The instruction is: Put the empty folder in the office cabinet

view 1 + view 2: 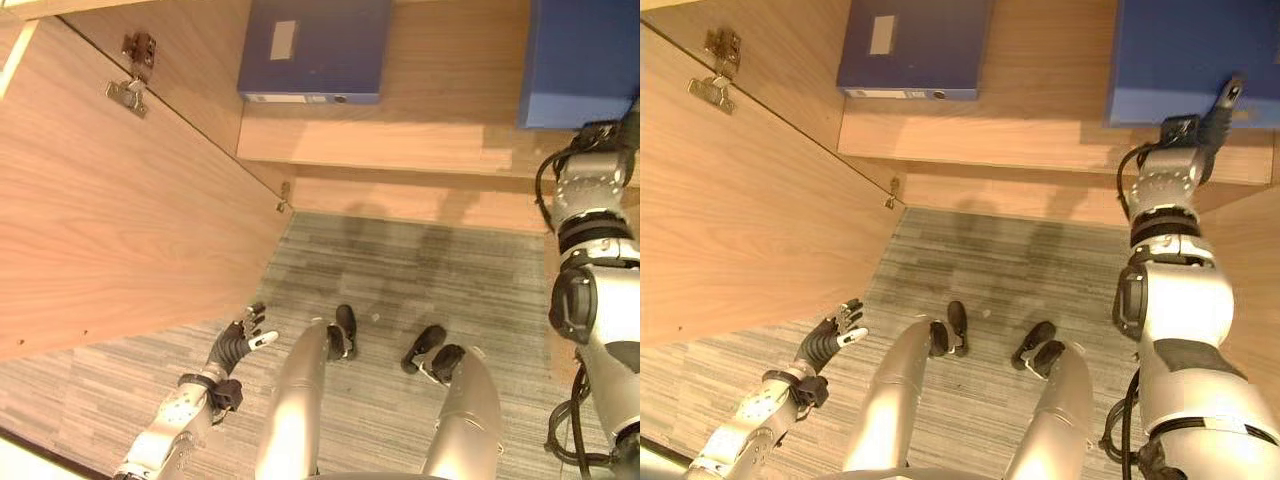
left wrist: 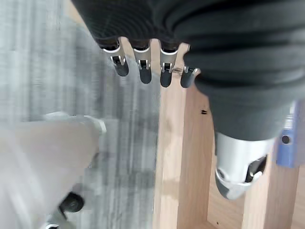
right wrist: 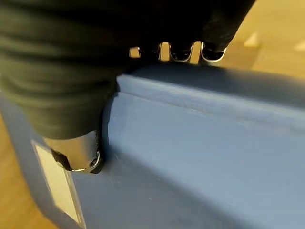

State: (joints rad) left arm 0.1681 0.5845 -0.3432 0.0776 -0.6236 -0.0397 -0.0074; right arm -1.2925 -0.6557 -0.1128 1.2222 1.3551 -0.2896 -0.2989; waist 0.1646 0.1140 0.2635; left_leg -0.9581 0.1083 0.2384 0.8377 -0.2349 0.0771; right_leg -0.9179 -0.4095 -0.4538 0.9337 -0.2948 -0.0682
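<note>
A blue folder (image 1: 582,60) is held over the wooden cabinet shelf (image 1: 440,140) at the right. My right hand (image 1: 1208,120) is raised with it. In the right wrist view its fingers (image 3: 212,51) hook over the folder's (image 3: 200,157) top edge and the thumb (image 3: 78,152) presses on its face beside a white label. My left hand (image 1: 235,345) hangs low at the left over the carpet, fingers (image 2: 143,71) straight, holding nothing.
A second blue folder (image 1: 315,50) with a pale label lies on the shelf further left. The open cabinet door (image 1: 110,220) with metal hinges (image 1: 130,90) stands at the left, close to my left hand. Grey carpet (image 1: 400,270) lies below the cabinet.
</note>
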